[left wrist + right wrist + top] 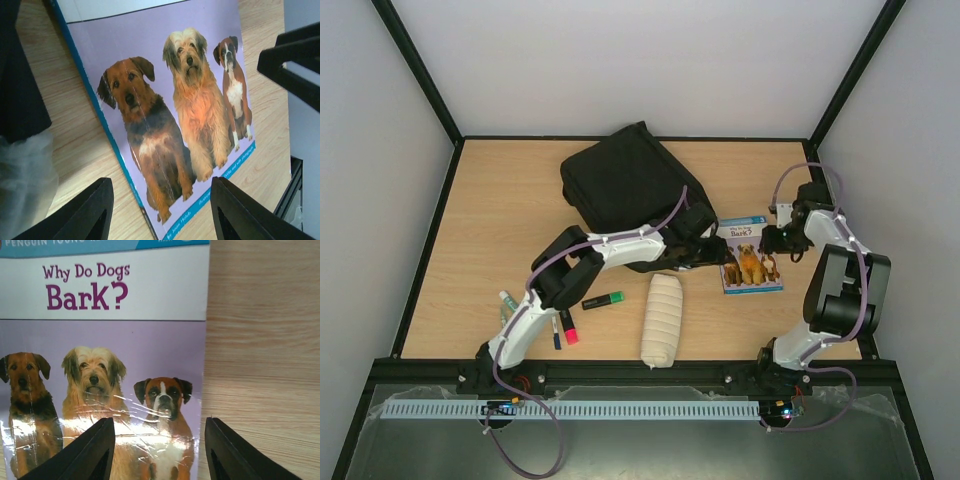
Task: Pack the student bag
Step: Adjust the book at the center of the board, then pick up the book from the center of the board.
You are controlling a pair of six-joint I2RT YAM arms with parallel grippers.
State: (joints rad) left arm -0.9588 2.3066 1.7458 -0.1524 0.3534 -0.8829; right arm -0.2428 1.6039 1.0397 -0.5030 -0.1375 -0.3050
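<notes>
Black student bag sits at the back of the table in the top view. Nothing looks packed yet: book, pink marker and white roll all lie outside it. Left wrist: left gripper is half-open over the book's corner, empty. Right wrist: right gripper is the same, straddling the book's edge.

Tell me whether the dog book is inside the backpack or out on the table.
Out: the book lies flat, cover up, on the table, beside the student bag.

Student bag on tabletop, dog book beside it, flanked by left end effector and right end effector.
</notes>
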